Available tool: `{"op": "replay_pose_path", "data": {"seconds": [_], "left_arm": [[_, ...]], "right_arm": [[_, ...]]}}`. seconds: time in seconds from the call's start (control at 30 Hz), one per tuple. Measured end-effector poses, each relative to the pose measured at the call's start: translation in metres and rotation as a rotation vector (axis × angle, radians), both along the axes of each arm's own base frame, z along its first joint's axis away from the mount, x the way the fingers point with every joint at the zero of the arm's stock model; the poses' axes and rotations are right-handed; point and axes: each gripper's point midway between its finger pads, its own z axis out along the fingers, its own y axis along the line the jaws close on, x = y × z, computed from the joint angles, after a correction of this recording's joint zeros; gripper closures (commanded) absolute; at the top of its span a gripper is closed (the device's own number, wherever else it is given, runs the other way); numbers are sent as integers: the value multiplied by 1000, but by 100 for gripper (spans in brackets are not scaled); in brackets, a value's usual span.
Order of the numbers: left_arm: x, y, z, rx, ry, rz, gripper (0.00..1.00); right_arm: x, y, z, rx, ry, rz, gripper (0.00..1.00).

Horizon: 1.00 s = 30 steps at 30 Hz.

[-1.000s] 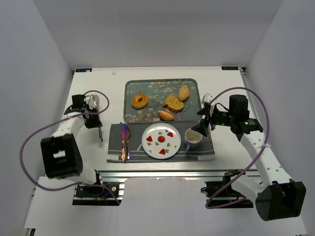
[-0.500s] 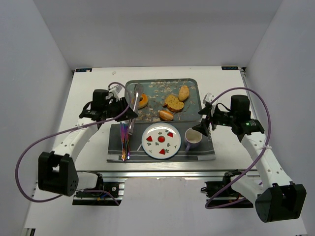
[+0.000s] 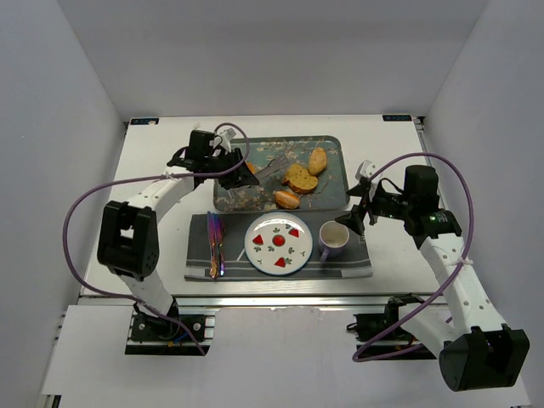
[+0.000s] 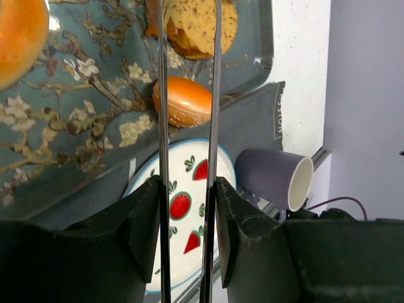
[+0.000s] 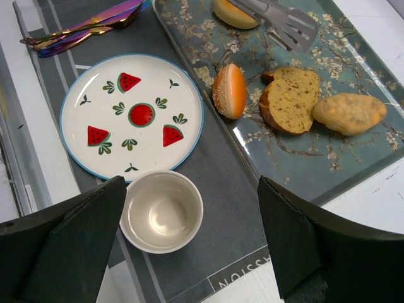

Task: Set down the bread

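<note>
**Left to right.** Cutlery [image 3: 215, 245] lies on the grey placemat [image 3: 340, 263]. The left gripper [image 4: 188, 186] clamps a pair of tongs [image 4: 162, 95], its fingers pressing both blades. The blades stand slightly apart and empty above the tray [image 3: 331, 144], aimed toward the bread slice [image 3: 299, 178], with the glazed roll [image 3: 287, 200] just beside it; this suggests a pick-up is being lined up. All the bread lies on the tray, and the watermelon plate [image 3: 278, 242], the likely destination, is bare. The mug [image 3: 333, 240] stands right of the plate. The right gripper [image 5: 190, 208] hovers above the mug, jaws wide and holding nothing, clear of the work.
</note>
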Motion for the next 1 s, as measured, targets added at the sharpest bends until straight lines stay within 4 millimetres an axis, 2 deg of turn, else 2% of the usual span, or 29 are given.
{"op": "replay_pose_path", "data": {"seconds": [0.33, 0.63, 1.0], "left_arm": [[23, -11, -21, 71, 12, -68, 52], [17, -16, -43, 144, 44, -140, 51], [13, -10, -42, 206, 28, -191, 54]], "right_arm": [[2, -4, 0, 1, 0, -16, 11], [5, -7, -1, 2, 5, -27, 11], [5, -8, -2, 7, 18, -29, 11]]}}
